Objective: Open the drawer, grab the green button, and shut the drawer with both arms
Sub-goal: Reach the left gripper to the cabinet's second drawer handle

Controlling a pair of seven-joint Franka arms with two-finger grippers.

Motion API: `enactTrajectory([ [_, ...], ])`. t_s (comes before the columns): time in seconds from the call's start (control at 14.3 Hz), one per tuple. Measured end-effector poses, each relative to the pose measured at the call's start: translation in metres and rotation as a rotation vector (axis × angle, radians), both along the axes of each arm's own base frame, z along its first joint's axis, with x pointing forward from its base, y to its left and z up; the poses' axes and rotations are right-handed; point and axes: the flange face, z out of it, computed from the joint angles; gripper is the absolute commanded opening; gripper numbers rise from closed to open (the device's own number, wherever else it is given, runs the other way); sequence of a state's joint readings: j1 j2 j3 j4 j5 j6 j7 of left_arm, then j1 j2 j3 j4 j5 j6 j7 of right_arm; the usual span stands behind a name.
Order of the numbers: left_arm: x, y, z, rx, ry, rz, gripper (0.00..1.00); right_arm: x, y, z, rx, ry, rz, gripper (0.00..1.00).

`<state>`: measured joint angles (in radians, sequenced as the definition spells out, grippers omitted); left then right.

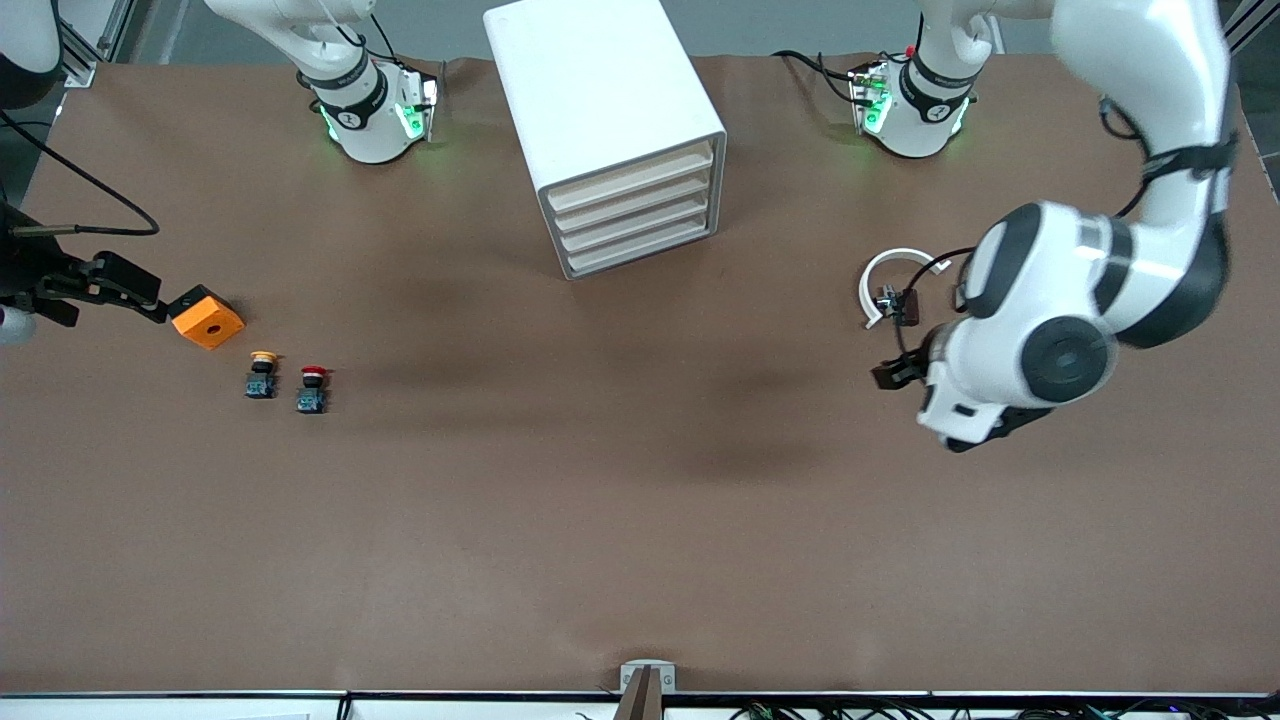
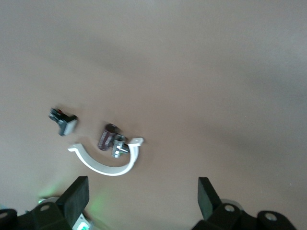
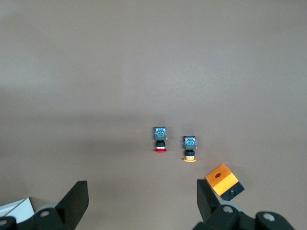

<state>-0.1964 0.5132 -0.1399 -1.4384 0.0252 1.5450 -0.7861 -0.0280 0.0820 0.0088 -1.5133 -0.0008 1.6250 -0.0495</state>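
A white cabinet (image 1: 600,90) stands at the middle of the table between the two arm bases, its several drawers (image 1: 632,215) all shut. The green button is out of view. My left gripper (image 2: 142,185) hangs open and empty over bare table toward the left arm's end, close to a white half ring (image 2: 108,165). In the front view the left arm's own wrist (image 1: 1040,340) hides this gripper. My right gripper (image 3: 142,189) is open and empty over the table at the right arm's end. Its black hand (image 1: 100,283) shows beside an orange block (image 1: 207,318).
A yellow-capped button (image 1: 262,374) and a red-capped button (image 1: 312,389) stand side by side, nearer the front camera than the orange block (image 3: 222,179). By the half ring (image 1: 890,272) lie a brown cylinder (image 2: 108,136), a metal fitting (image 2: 119,147) and a small black part (image 2: 63,120).
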Motion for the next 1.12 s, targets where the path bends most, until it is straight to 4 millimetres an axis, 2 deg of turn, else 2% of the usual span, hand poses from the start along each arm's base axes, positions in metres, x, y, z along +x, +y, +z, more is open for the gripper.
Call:
enactTrajectory([
  [0.21,-0.013,-0.046,-0.055,0.057,0.080,0.140,1.00,0.000,0.000,0.000,0.000,-0.001,0.001,1.00],
  [0.42,-0.035,-0.098,-0.096,0.089,0.166,0.323,1.00,0.000,0.000,0.000,0.000,-0.001,0.001,1.00],
  [0.63,-0.049,-0.134,-0.117,0.076,0.251,0.490,1.00,0.000,0.000,0.000,0.000,-0.001,0.001,1.00],
  [0.91,-0.063,-0.161,-0.128,0.054,0.375,0.632,1.00,0.000,0.000,0.000,0.000,-0.001,0.001,1.00],
  [0.98,-0.069,-0.168,-0.137,0.067,0.405,0.658,1.00,0.000,0.000,0.000,0.000,-0.001,0.001,1.00],
  [1.12,-0.087,-0.186,-0.167,0.110,0.462,0.669,1.00,0.000,0.001,0.000,0.000,-0.001,0.001,1.00],
])
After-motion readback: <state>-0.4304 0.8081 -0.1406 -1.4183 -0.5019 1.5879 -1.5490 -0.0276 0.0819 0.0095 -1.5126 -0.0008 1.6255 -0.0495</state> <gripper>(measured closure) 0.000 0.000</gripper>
